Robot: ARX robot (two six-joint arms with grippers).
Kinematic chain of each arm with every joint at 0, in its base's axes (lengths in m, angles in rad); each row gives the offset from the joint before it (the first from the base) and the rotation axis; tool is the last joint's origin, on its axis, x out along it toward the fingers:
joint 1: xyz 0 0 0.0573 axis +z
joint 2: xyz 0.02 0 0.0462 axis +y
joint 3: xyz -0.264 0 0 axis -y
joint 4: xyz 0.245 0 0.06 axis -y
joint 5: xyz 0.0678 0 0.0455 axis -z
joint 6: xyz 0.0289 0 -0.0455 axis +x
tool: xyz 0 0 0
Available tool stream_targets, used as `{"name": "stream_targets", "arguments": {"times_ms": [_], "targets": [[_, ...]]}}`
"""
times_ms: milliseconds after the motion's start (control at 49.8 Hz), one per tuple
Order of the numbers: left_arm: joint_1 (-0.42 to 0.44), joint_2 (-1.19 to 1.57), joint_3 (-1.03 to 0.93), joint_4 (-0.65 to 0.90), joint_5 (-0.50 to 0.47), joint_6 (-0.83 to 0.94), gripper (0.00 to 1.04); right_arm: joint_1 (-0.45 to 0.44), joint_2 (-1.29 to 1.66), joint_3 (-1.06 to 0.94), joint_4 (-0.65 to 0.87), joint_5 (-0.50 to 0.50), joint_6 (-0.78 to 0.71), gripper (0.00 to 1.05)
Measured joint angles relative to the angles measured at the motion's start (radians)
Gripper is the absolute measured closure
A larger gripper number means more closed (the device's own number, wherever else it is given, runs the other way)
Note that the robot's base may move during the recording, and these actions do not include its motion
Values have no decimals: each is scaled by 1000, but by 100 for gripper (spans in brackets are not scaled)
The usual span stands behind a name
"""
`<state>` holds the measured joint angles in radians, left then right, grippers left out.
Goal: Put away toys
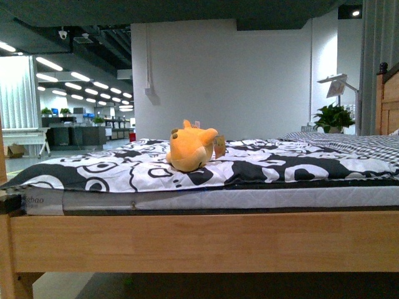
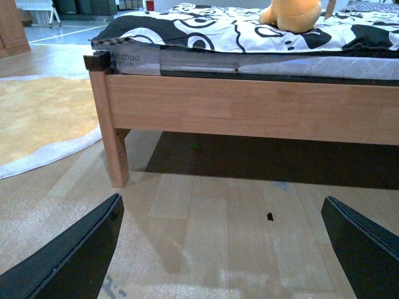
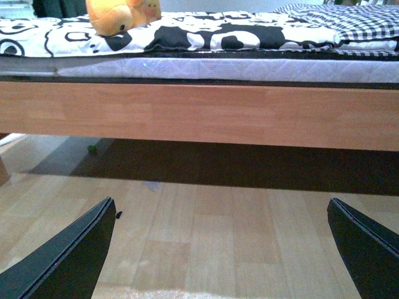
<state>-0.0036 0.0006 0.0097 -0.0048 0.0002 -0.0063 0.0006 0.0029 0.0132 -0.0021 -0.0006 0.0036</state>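
Left wrist view: the left gripper (image 2: 221,198) is shown with its two dark, wedge-shaped fingers (image 2: 75,249) spread wide and nothing held between them, hanging low over the pale plank floor (image 2: 212,230). The right gripper (image 3: 221,200) is seen released and empty in the same way, also down at floor level in front of the bed. Ahead of both, the smooth wooden bed rail (image 1: 187,240) is met first. Above it comes the quilted edge of the mattress (image 1: 249,198), and then the black-and-white patterned bedspread (image 1: 280,165).

The plush toy (image 1: 190,149), rounded, fuzzy and orange-yellow, lies on that bedspread a little back from the edge. A small pale paper tag (image 1: 219,146) is seen at its side. The toy is well apart from both grippers and higher than either.

Several risks can be judged from here. The rail could be struck if an arm were driven forward before being raised clear of the mattress edge. The toy could be nudged or rolled further away by one finger, being soft and round. A fold of bedspread could be pinched with it, or only the thin tag caught, so that the toy would be dropped. No box or basket for the toy is shown, so the place for it cannot be told.
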Motion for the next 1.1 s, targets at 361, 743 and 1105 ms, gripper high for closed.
{"name": "stream_targets", "arguments": {"times_ms": [361,743,1105], "targets": [[0,0,0,0,0,0,6,0,0,0,0,0,0,0],[0,0,0,0,0,0,6,0,0,0,0,0,0,0],[0,0,0,0,0,0,6,0,0,0,0,0,0,0]]}}
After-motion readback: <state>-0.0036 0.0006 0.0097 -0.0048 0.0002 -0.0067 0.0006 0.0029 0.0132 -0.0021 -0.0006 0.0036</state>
